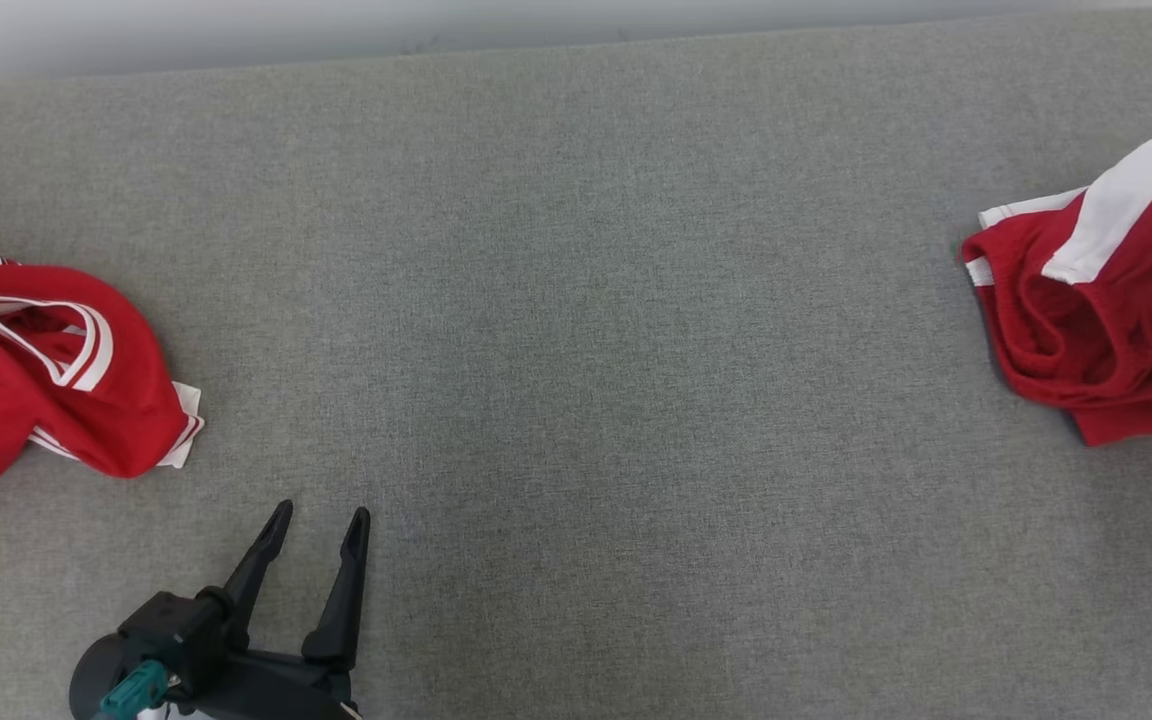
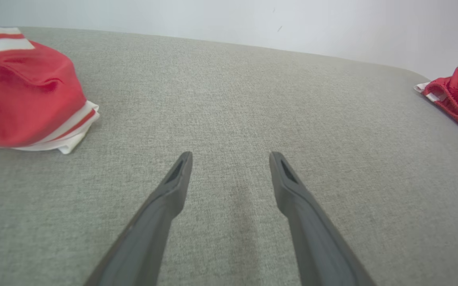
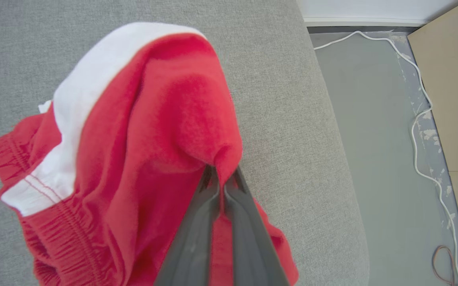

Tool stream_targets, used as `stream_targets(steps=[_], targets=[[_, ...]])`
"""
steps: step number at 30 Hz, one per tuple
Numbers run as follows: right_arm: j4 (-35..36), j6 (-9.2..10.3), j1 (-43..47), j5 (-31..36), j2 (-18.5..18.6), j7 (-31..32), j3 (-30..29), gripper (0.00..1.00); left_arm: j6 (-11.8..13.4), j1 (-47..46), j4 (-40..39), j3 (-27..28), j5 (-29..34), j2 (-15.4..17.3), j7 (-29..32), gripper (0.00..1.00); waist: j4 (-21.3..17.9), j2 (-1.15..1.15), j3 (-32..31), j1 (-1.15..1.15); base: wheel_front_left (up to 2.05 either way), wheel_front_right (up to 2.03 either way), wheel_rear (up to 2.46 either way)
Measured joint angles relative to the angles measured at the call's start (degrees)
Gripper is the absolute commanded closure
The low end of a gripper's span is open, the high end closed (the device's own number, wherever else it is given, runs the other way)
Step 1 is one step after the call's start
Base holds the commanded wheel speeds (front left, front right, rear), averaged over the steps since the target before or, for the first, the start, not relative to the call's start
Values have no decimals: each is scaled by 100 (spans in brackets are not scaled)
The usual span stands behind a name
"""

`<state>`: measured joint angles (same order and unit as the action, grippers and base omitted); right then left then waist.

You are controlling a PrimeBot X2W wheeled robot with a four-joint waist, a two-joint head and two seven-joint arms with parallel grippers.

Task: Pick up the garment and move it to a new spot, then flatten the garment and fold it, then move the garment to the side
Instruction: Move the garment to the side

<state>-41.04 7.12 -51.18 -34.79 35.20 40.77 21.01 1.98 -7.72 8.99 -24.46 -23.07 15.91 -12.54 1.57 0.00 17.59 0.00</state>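
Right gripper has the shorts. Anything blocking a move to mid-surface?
Nothing visible. Right gripper is shut on the shorts; the grey surface toward the middle lies bare. Left gripper, open, and the other garment sit off at the left.

No words, numbers, logos or signs can be read anywhere here. The red shorts [image 1: 1116, 330] at the right edge of the grey padded surface [image 1: 576, 300] carry only plain white bands. The red striped garment [image 1: 26, 400] at the left edge carries only thin white stripes. Neither marking forms letters or figures.
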Motion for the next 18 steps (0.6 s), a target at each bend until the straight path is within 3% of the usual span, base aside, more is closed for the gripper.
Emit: stream_targets(steps=[14,15,16,18], targets=[[-120,0,-53,231,203,5,-57,100,-1,2,45,-12,-9,-27,0,0,24,0,-27,0,0,0,0],[-119,0,-53,287,202,5,-43,54,0,2,47,-11,-9,-25,0,0,33,0,-19,0,0,0,0],[-125,0,-56,352,197,5,-25,0,0,2,52,-7,-10,-23,0,0,41,0,-12,0,0,0,0],[-153,0,-69,464,194,7,8,0,0,3,66,-2,-15,-21,0,0,48,0,-12,0,0,0,0]])
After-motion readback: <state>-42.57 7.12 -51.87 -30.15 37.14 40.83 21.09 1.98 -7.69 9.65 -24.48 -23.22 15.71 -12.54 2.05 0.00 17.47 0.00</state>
